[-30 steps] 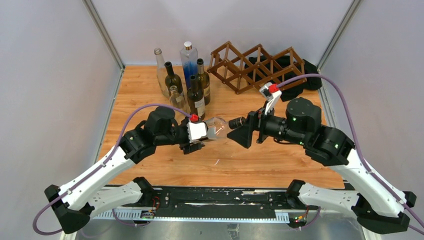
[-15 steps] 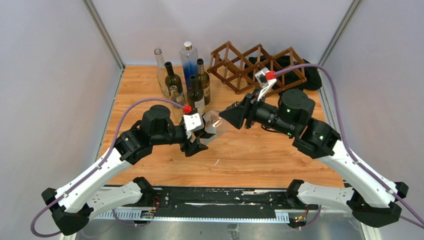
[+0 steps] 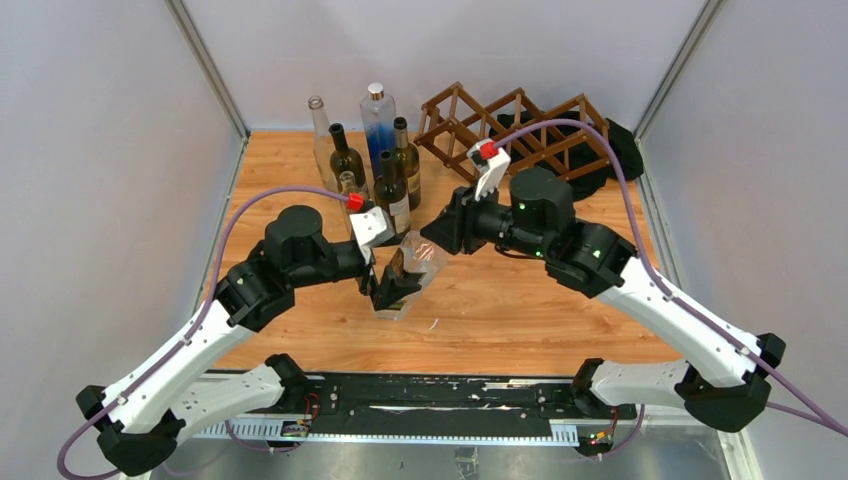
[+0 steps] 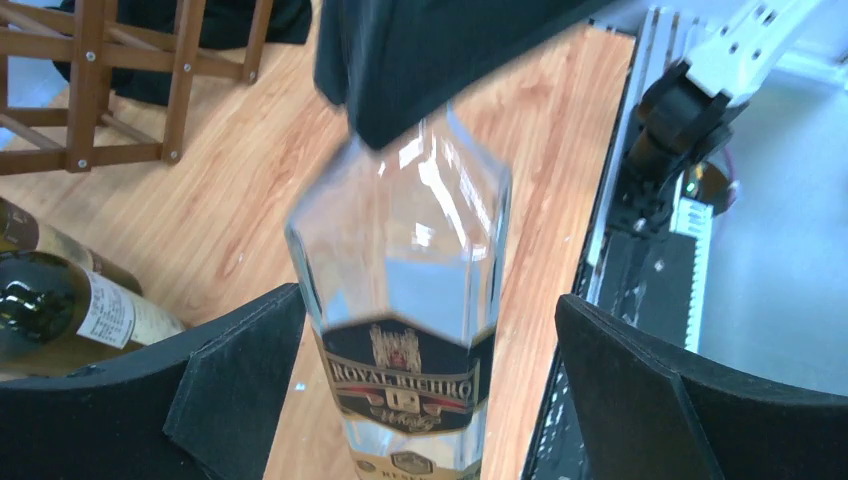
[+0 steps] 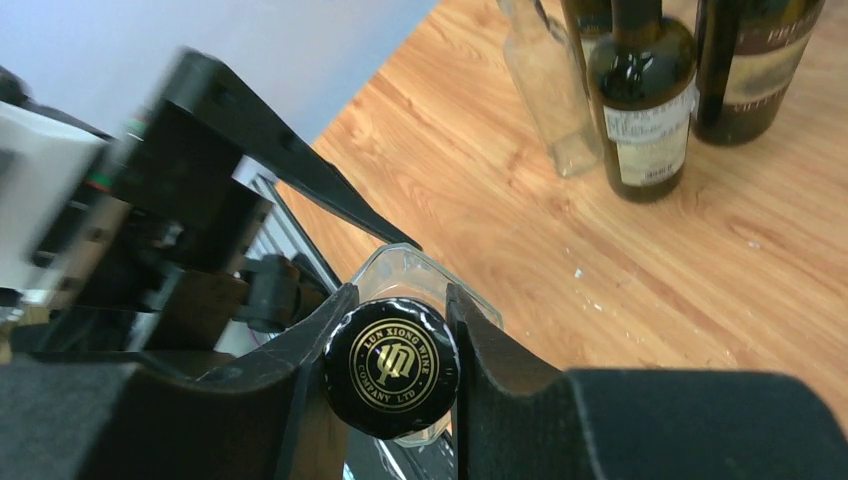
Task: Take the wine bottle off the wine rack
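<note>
As the top camera sees it, wine bottle [image 3: 412, 268]: clear glass, tilted, over the middle of the wooden table [image 3: 560, 310], well apart from the rack.
Wine rack [image 3: 510, 125]: dark lattice at the back right of the table, a black cloth [image 3: 622, 150] behind it.
Right gripper [image 3: 432, 238]: closed on the bottle's top end.
Left gripper [image 3: 392, 290]: jaws spread on either side of the bottle's lower body.
Standing bottles [image 3: 372, 160]: a cluster at the back, left of the rack.

Left wrist, wine bottle [image 4: 405, 280]: faceted clear body between the wide-apart fingers [image 4: 250, 380]. The left finger is just beside the glass and the right one clear of it. A dark label [image 4: 405, 385] reads ROYAL RICHBRO.
Left wrist, right gripper [image 4: 430, 60]: black, covering the neck.
Left wrist, wine rack [image 4: 90, 90]: top left, apart from the bottle.

Right wrist, cap [image 5: 392, 365]: black with a gold emblem, pinched between both fingers [image 5: 490, 360].
Right wrist, left gripper [image 5: 200, 170]: blurred, beyond the bottle's shoulder.
Right wrist, standing bottles [image 5: 640, 100]: upright at the top right.
</note>
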Robot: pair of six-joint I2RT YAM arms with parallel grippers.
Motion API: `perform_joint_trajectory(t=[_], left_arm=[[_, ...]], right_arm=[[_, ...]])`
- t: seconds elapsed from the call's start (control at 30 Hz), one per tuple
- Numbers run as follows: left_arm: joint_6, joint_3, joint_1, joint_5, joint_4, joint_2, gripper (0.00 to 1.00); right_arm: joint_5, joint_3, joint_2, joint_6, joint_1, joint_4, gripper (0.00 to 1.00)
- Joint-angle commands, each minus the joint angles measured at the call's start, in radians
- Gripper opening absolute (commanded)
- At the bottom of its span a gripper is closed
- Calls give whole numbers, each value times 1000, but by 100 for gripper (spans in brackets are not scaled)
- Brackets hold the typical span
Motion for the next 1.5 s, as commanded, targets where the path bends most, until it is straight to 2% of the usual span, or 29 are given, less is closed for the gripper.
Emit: perform_joint_trajectory(t=[0.0, 0.13, 0.4, 0.5, 0.53, 0.6, 0.67, 0.7, 0.73, 0.77, 0.83, 0.9, 0.97, 1.23, 1.4, 1.47], left_arm=[[-100, 51, 0, 82, 78, 20, 100], [-130, 3, 1, 116, 96, 24, 96], [-108, -58, 3, 111, 78, 3, 98], [-116, -61, 5, 158, 88, 23, 89], [-119, -58, 7, 173, 96, 28, 82], [-133, -51, 21, 208, 111, 37, 62], [-154, -37, 38, 235, 127, 48, 34], [-168, -29, 48, 244, 132, 54, 18], [-186, -21, 58, 255, 142, 60, 4], [-203, -13, 68, 267, 153, 64, 0], [-258, -1, 89, 299, 180, 75, 0], [-296, 11, 106, 329, 207, 85, 0], [-315, 18, 113, 345, 223, 87, 0], [-353, 35, 129, 371, 254, 71, 0], [-336, 56, 131, 369, 244, 65, 0], [-343, 74, 133, 366, 246, 65, 0]], right_arm=[[5, 82, 8, 8, 34, 77, 0], [-1, 101, 27, 10, 43, 79, 0], [-42, 162, 56, -28, 59, 40, 0], [-68, 182, 72, -41, 69, 43, 0], [-77, 188, 78, -46, 73, 46, 0], [-99, 188, 82, -55, 79, 62, 0], [-116, 163, 74, -54, 81, 93, 4], [-119, 141, 63, -50, 81, 118, 11], [-114, 110, 49, -47, 81, 149, 24], [-105, 70, 29, -41, 81, 194, 35], [-72, -23, -8, -36, 81, 287, 54], [-42, -70, -30, -35, 81, 341, 62], [-29, -87, -32, -38, 81, 359, 65], [7, -86, -7, -74, 81, 355, 60], [10, -76, 10, -78, 81, 344, 47], [1, -67, 21, -77, 81, 337, 46]])
